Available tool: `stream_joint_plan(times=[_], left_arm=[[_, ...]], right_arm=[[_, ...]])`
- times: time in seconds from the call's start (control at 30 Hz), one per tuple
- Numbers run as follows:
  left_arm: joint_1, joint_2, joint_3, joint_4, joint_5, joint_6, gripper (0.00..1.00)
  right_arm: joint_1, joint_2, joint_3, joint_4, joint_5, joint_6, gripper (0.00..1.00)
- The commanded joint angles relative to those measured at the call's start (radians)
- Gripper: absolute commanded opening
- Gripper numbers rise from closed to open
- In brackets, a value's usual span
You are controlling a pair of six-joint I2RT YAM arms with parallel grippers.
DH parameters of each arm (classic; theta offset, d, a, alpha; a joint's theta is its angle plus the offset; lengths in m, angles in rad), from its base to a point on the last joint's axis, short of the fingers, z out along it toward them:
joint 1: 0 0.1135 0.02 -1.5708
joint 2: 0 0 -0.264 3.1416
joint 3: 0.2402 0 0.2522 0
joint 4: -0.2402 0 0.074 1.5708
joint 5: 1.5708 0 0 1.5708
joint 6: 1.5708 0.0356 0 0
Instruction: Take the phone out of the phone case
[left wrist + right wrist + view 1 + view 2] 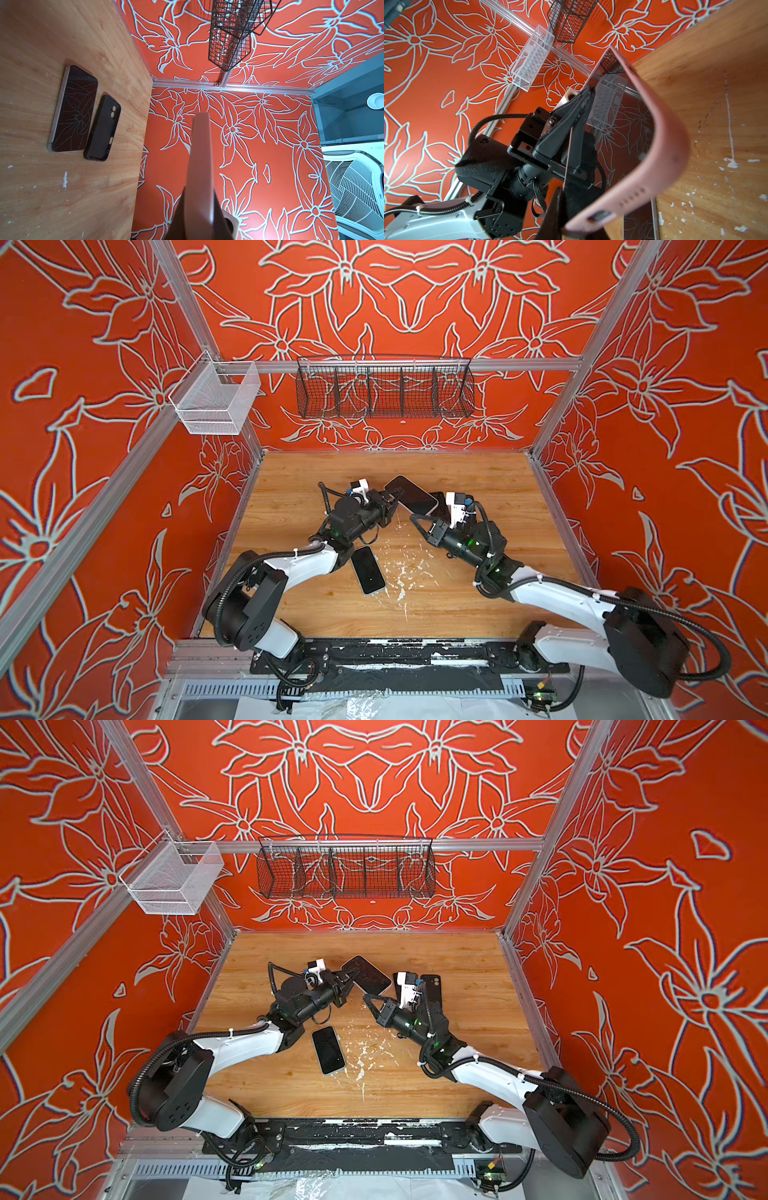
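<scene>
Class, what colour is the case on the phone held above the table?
Pink: the case shows best in the right wrist view.

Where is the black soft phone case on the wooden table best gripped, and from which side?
Pinch the black phone case across its long edges near the camera-hole end, from above: it lies flat, open side up, and the gap to the dark-screened phone beside it looks widest there.
</scene>
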Motion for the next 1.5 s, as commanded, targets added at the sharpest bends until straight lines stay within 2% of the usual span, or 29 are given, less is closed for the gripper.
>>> stream_joint_plan(times=[0.0,0.17,0.33,0.97,1.3,1.47], left_arm=[[-0.01,-0.006,0.02,0.087,0.006,-0.032,0.0],[-0.012,-0.001,0.026,0.115,0.009,-0.075,0.0],[-0.013,0.018,0.037,0.17,0.021,-0.129,0.0],[-0.013,-0.022,0.081,0.162,0.044,-0.143,0.0],[-0.013,0.011,0.071,0.155,0.073,-0.105,0.0],[-0.013,0.026,0.072,0.133,0.087,-0.058,0.0]], right_arm=[[0.009,0.005,-0.005,-0.133,0.07,-0.206,0.08],[0.018,0.006,-0.023,-0.155,0.12,-0.318,0.07],[0.022,0.017,-0.046,-0.16,0.171,-0.374,0.07],[0.022,0.116,-0.124,-0.065,0.234,-0.387,0.05],[0.018,-0.014,-0.133,-0.154,0.207,-0.407,0.06],[-0.001,-0.097,-0.114,-0.241,0.13,-0.427,0.07]])
